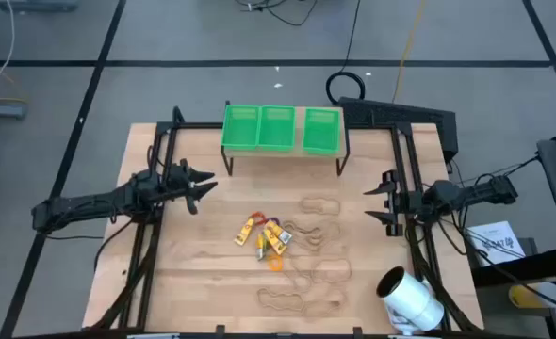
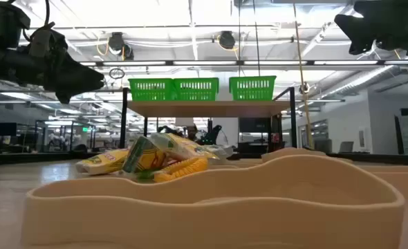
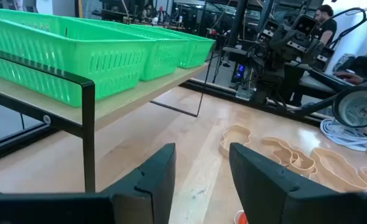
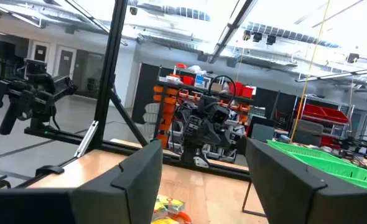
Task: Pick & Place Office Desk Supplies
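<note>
A heap of small yellow, purple and white oblong packets [image 1: 264,235] lies mid-table with an orange ring [image 1: 274,265] at its near side. Thin-walled tan wavy loops [image 1: 316,235] stand upright on the wood to the right and near side of the heap, and show in the left wrist view [image 3: 295,158]. In the low view the packets [image 2: 159,158] sit behind a large tan loop [image 2: 218,197]. My left gripper [image 1: 205,185] hovers open above the table's left part, apart from the heap. My right gripper [image 1: 372,204] hovers open at the right, clear of the loops.
Three green baskets [image 1: 280,128] stand on a raised shelf at the far edge, on black legs [image 3: 89,134]. A large white cylinder [image 1: 410,299] lies at the near right corner. Black frame rails run along both table sides. Bare wood lies between left gripper and heap.
</note>
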Available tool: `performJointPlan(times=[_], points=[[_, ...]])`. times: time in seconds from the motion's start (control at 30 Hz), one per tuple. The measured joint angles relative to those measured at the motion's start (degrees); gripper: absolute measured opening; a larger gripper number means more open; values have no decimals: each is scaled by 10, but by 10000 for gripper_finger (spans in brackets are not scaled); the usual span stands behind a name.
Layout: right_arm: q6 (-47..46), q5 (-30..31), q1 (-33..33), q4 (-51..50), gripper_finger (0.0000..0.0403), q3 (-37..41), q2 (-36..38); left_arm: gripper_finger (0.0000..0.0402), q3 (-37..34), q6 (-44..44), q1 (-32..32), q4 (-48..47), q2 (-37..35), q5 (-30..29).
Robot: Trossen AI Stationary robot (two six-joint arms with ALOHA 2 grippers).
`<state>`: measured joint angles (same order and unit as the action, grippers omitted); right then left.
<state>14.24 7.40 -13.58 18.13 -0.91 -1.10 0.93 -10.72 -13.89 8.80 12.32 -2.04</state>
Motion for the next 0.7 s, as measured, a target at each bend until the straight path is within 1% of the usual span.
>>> performJointPlan(times=[0.7], points=[[0, 0, 0, 0, 220, 0, 0, 159, 0, 0, 0, 0, 0, 0]])
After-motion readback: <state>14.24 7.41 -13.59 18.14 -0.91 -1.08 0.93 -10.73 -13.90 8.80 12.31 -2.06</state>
